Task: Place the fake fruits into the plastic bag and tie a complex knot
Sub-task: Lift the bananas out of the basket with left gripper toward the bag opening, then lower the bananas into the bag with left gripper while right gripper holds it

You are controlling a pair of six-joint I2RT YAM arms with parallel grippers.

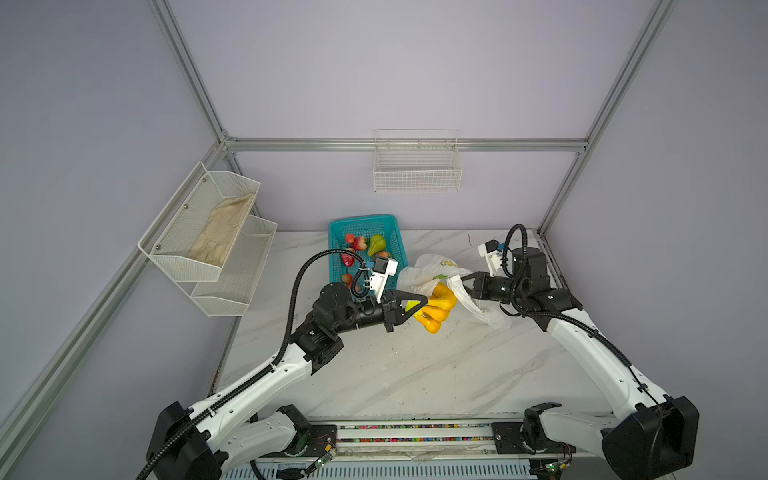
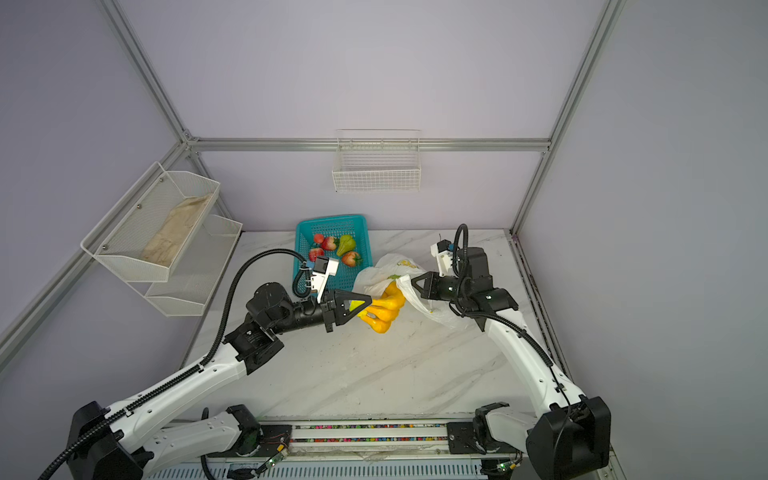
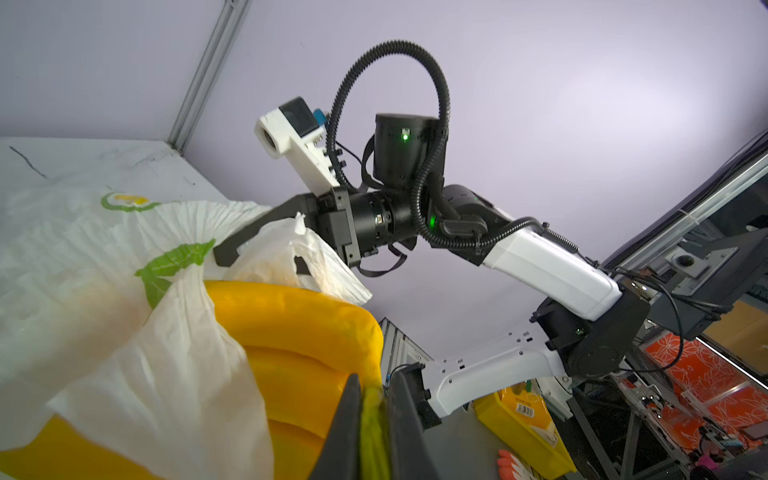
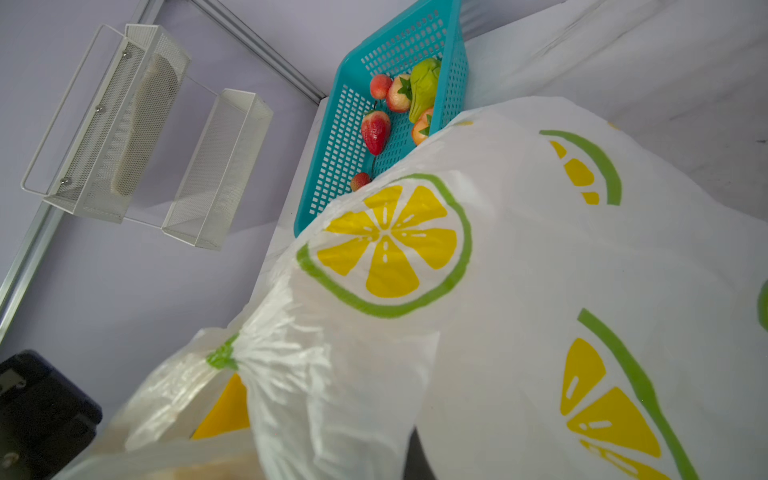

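I am seeing the teal mesh basket (image 1: 361, 220) sitting just behind my left claw (image 1: 423, 306), with a green pear (image 1: 376, 244) and red strawberries (image 1: 347, 260) lying in it. That claw is clamping the greenish stem of the banana bunch (image 1: 439, 308). The bunch's long axis is running straight out from the fingertips, its smooth, glossy yellow fingers pointing towards the right claw (image 1: 462, 282) and their far ends sitting under the lip of the plastic bag (image 1: 424, 272). The bag, thin, crinkled, translucent white with lemon-slice prints, is slumping on the marble-patterned tabletop (image 1: 415, 374) between both claws. The right claw is pinching the bag's rim, holding it lifted just beyond the bananas.
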